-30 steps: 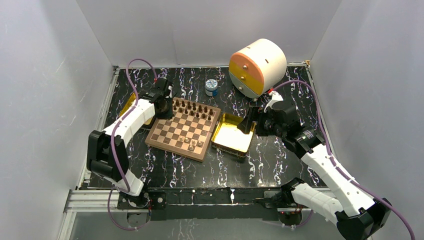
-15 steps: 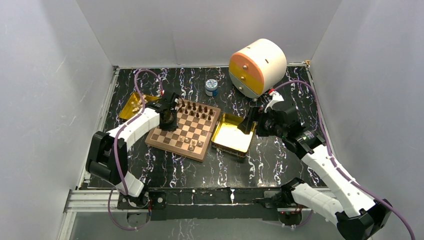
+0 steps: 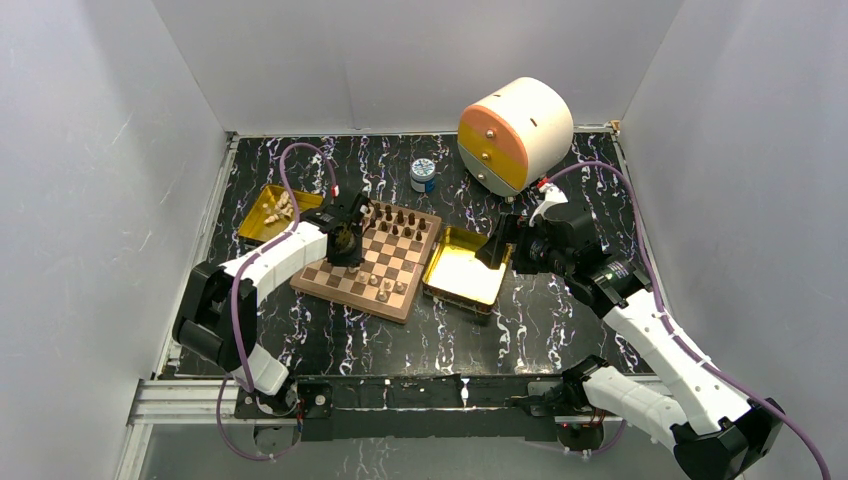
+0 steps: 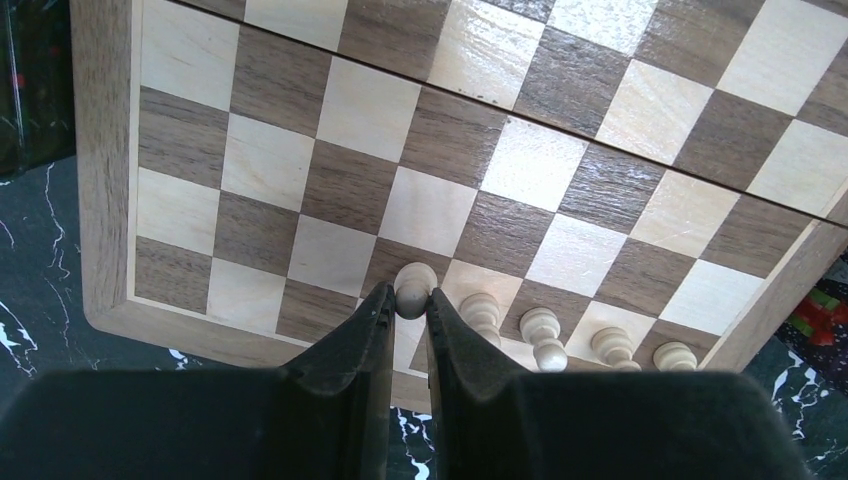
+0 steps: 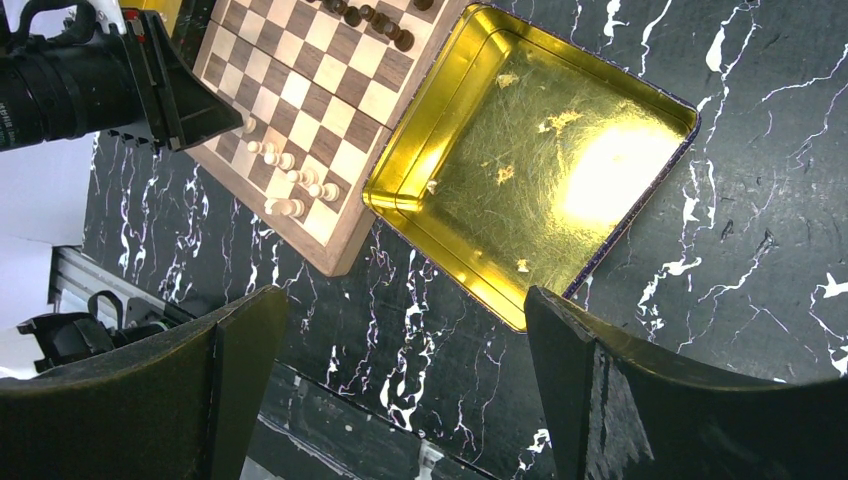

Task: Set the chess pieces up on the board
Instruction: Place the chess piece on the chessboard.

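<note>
The board (image 3: 347,300) lies left of centre. Dark chess pieces (image 3: 395,216) fill its far rows; several pale pieces (image 3: 384,288) stand by its near edge. My left gripper (image 3: 346,243) is over the board's left part. In the left wrist view it (image 4: 409,298) is shut on a pale pawn (image 4: 415,285), just above a square beside the row of pale pieces (image 4: 541,335) and the rim (image 4: 100,200). My right gripper (image 3: 497,246) is open and empty, above the right gold tray (image 3: 465,268). It (image 5: 405,300) shows wide open in its wrist view.
A left gold tray (image 3: 256,225) holds more pale pieces (image 3: 281,208). The right gold tray (image 5: 530,170) holds no pieces. A white and orange round drawer unit (image 3: 515,133) and a small blue jar (image 3: 423,175) stand at the back. Grey walls enclose the table.
My left gripper has moved down and toward the near edge, above the board's left part, holding a pale pawn. The right arm has barely moved.
</note>
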Controlling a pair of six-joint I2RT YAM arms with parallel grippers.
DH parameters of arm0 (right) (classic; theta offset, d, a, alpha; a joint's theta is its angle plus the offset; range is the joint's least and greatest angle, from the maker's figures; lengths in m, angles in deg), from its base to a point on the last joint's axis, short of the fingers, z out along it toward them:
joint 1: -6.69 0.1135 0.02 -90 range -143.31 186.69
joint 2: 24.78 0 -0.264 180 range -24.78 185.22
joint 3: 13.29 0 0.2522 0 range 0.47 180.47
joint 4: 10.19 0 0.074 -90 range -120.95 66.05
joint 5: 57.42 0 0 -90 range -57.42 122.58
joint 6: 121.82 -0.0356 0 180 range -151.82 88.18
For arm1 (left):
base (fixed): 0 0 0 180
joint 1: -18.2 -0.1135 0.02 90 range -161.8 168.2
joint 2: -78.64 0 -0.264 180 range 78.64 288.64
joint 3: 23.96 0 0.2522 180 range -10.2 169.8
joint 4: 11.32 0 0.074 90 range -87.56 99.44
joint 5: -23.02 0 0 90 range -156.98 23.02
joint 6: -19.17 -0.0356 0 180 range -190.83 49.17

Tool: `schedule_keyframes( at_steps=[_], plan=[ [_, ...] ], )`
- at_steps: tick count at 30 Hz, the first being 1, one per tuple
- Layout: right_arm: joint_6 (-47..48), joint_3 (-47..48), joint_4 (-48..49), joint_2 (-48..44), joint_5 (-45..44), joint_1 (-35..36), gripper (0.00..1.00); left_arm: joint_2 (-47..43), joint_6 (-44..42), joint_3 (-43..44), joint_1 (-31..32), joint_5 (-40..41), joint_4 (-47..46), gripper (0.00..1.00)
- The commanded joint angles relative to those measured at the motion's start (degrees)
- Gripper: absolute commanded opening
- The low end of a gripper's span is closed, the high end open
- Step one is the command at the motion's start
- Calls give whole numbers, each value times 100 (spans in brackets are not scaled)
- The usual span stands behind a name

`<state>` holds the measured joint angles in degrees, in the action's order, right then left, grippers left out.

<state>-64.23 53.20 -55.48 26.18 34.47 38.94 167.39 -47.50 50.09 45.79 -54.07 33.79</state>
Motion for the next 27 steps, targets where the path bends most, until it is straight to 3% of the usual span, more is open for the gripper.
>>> schedule_keyframes(
  at_steps=[1, 27],
  plan=[
    [-12, 107, 156, -77, -13, -17, 99, -72, 75, -143, 43, 233, 1, 12],
    [-38, 69, 191, -91, 13, -20, 99, -92, 101, -180, 88, 213, 128, 19]
  ],
)
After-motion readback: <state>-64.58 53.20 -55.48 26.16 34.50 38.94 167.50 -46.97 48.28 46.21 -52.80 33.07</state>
